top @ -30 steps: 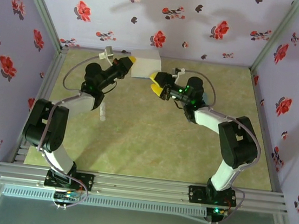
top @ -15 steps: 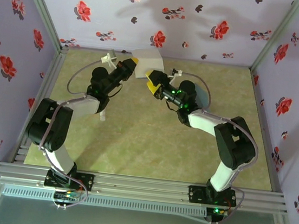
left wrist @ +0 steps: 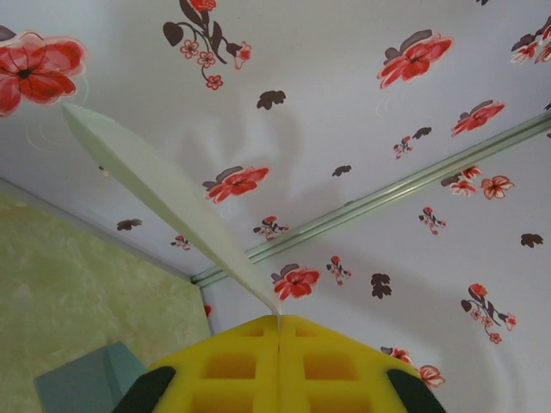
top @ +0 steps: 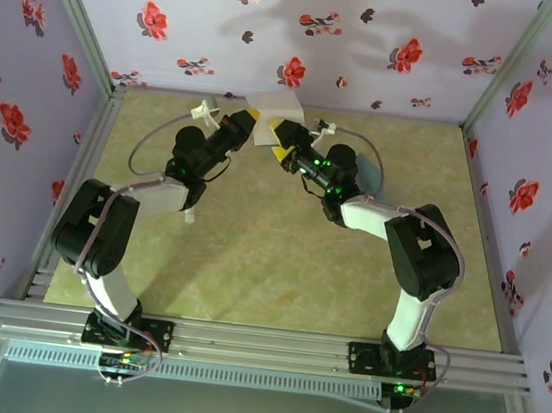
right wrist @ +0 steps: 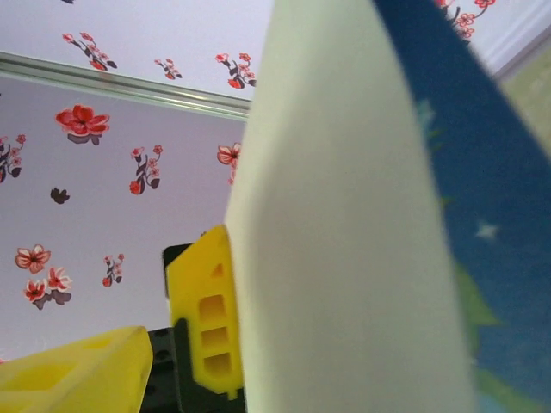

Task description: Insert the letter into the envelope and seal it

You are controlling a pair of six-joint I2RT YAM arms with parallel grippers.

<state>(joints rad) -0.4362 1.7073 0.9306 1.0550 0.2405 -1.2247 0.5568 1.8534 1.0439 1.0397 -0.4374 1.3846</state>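
Note:
My left gripper (top: 249, 115) is raised near the back wall, shut on one edge of the white letter (top: 272, 103). In the left wrist view the yellow jaws (left wrist: 278, 325) pinch the letter (left wrist: 164, 185), seen edge-on and slanting up to the left. My right gripper (top: 282, 139) is just right of the sheet, open. In the right wrist view one of its yellow fingers (right wrist: 86, 374) shows at the lower left. The letter (right wrist: 344, 258) with its blue border hides the other. The grey envelope (top: 372, 183) lies flat under the right arm, and its corner (left wrist: 82, 383) shows below the left jaws.
A small white stick (top: 189, 215) lies on the green mat (top: 269, 266) beside the left forearm. Flowered walls close in the back and both sides. The left gripper's finger (right wrist: 205, 318) shows against the sheet in the right wrist view.
Both arms have moved only a little, and the letter is about where it was. The right gripper has followed close to the sheet, its jaws a little narrower.

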